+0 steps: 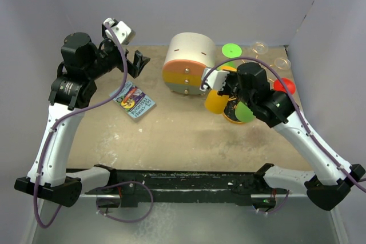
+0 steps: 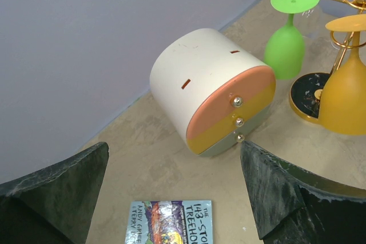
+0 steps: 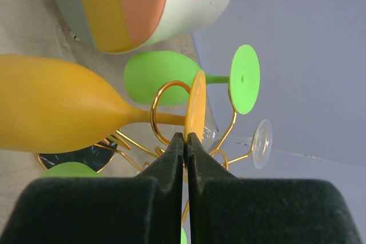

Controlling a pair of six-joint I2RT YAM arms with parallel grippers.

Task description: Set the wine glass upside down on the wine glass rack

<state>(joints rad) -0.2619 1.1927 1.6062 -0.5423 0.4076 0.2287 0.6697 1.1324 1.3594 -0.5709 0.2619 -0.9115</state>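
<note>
The orange wine glass [image 1: 215, 100] hangs upside down at the gold wire wine glass rack [image 3: 229, 132], its stem passing through a curled loop [image 3: 162, 112]. My right gripper [image 3: 185, 139] is shut on the rim of the glass's flat foot [image 3: 197, 104]; the bowl [image 3: 51, 104] hangs over the rack's black-and-gold base [image 3: 74, 158]. In the top view the right gripper [image 1: 225, 84] is beside the rack. The left wrist view shows the same glass [image 2: 343, 104] over the base [image 2: 306, 92]. My left gripper [image 2: 174, 192] is open and empty above the table.
A green glass [image 2: 285, 50] hangs on the rack, with clear glasses [image 1: 260, 47] at the back and a red one [image 1: 284, 87]. The round drawer box with orange and yellow bands [image 1: 186, 64] stands left of the rack. A book [image 1: 134, 102] lies under the left gripper.
</note>
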